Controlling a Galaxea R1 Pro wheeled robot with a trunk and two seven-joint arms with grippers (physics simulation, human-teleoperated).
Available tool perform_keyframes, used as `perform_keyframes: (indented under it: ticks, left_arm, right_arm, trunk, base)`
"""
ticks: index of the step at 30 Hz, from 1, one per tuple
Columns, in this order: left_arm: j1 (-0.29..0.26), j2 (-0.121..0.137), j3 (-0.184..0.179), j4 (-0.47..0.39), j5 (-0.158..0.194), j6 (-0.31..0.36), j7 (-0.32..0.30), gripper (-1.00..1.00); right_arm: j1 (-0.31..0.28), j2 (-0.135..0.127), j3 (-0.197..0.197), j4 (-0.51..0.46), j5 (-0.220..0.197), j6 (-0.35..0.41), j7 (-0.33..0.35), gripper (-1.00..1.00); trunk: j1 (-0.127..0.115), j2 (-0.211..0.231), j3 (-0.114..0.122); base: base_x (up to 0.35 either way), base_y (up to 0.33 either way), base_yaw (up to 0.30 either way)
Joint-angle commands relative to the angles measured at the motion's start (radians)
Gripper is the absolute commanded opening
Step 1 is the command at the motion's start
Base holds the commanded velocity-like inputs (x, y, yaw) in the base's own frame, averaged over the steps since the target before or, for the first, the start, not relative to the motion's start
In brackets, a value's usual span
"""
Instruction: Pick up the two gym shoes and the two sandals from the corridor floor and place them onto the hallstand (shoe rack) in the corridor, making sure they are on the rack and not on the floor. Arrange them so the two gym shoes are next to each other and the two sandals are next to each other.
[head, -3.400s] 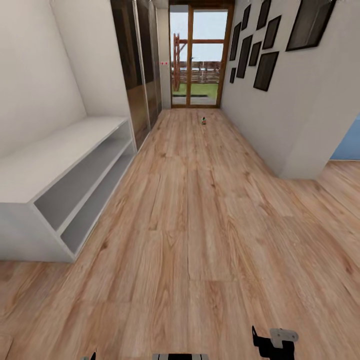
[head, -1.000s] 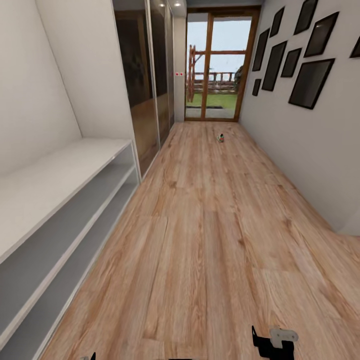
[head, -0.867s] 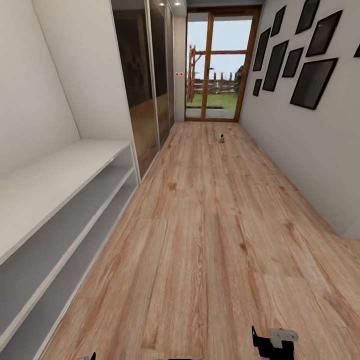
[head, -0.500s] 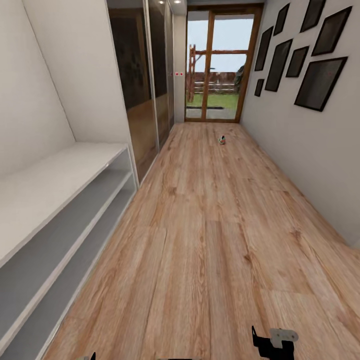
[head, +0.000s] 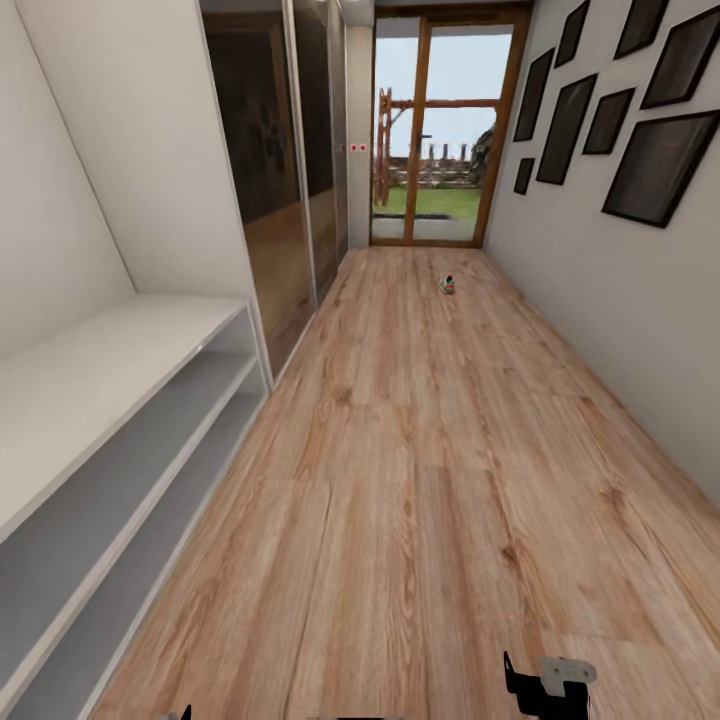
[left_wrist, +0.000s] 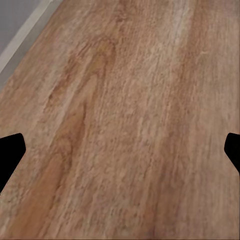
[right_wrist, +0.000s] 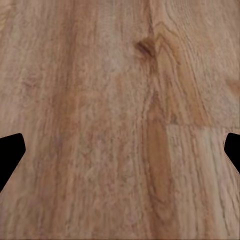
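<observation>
Far down the corridor floor (head: 420, 480) lies a small white object with green and red marks, one gym shoe (head: 448, 285), too far off to make out in detail. The sandals are out of view. The light-grey hallstand (head: 120, 350) runs along the left wall with its open shelves facing the floor; its grey edge (left_wrist: 20, 20) also appears in the left wrist view. My left gripper (left_wrist: 120, 150) and right gripper (right_wrist: 120, 150) both hang open over bare planks, with nothing between their fingers. A part of my right arm (head: 548, 682) shows at the lower edge of the head view.
Dark mirrored wardrobe doors (head: 275, 180) follow the hallstand on the left. A wood-framed glass door (head: 440, 140) closes the corridor's far end. The right wall (head: 620, 290) carries several black picture frames (head: 655, 165). Open floor stretches ahead between the walls.
The whole head view has shifted: the camera has moved forward along the corridor, past the wall corner on the right. The hallstand now sits closer beside me. The grippers keep their pose.
</observation>
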Motion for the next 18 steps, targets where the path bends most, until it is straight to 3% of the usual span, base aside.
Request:
perform_keyframes:
  ticks: [1, 18]
  left_arm:
    - [-0.001, 0.001, -0.008, 0.001, 0.011, -0.003, -0.003, 1.00]
    - [-0.001, 0.001, -0.008, 0.001, 0.011, -0.003, -0.003, 1.00]
  right_arm:
    - [0.000, 0.000, 0.009, 0.000, -0.009, -0.003, -0.002, 1.00]
    - [-0.001, -0.001, 0.009, 0.000, -0.009, -0.003, -0.003, 1.00]
  trunk:
    - [0.000, 0.000, -0.001]
    - [0.000, 0.000, -0.001]
  base:
    - [0.339, 0.000, 0.000]
    - [0.339, 0.000, 0.000]
